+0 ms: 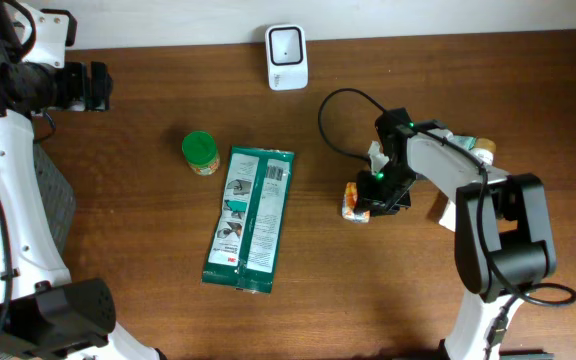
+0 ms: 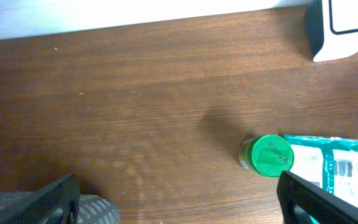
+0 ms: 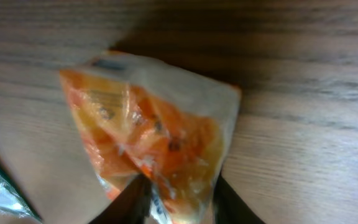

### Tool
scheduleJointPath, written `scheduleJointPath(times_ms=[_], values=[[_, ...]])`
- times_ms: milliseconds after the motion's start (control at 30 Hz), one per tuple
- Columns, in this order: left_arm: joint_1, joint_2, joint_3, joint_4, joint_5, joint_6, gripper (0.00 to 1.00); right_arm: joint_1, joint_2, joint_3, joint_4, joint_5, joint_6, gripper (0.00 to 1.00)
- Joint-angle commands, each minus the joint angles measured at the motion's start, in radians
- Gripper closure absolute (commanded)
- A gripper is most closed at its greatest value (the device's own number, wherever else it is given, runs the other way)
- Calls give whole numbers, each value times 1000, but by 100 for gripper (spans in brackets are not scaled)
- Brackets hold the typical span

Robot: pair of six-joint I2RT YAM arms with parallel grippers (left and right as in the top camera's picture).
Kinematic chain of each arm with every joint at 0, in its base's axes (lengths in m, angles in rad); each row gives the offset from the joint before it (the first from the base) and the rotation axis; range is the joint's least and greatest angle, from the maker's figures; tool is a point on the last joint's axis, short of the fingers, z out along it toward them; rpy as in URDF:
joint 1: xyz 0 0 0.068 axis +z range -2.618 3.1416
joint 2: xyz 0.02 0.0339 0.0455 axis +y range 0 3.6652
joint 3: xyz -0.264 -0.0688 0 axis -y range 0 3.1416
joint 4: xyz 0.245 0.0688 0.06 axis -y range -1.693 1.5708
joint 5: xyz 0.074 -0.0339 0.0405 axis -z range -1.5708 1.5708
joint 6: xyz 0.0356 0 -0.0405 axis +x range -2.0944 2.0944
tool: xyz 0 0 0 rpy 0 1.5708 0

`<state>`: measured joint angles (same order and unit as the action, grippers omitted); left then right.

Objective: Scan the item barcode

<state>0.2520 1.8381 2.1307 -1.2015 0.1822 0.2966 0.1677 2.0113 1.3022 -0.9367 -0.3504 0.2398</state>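
My right gripper (image 1: 376,190) is shut on a small orange snack packet (image 1: 354,203) right of the table's middle. In the right wrist view the two dark fingers (image 3: 132,199) pinch the lower end of the crinkled orange packet (image 3: 154,137), which rests on the wood; no barcode shows on it. The white barcode scanner (image 1: 287,57) stands at the back edge, also seen in the left wrist view's top right corner (image 2: 340,28). My left gripper (image 1: 96,86) hangs wide open at the far left with nothing between its fingers (image 2: 185,199).
A green-lidded jar (image 1: 200,153) (image 2: 267,156) stands left of centre, next to a long green and white packet (image 1: 250,217) (image 2: 328,163) lying flat. A black cable (image 1: 333,120) loops behind the right arm. Small white items (image 1: 481,150) lie under that arm.
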Motion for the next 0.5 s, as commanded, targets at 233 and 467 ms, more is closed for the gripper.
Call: scheduleJointPath(times_ms=[233,467], values=[[2,-10,6,2,4,15,1,9,-14,-53,58,-23,-27,96],[2,-10,6,2,4,15,1,2,-74,27,-32,-137,-111,96]])
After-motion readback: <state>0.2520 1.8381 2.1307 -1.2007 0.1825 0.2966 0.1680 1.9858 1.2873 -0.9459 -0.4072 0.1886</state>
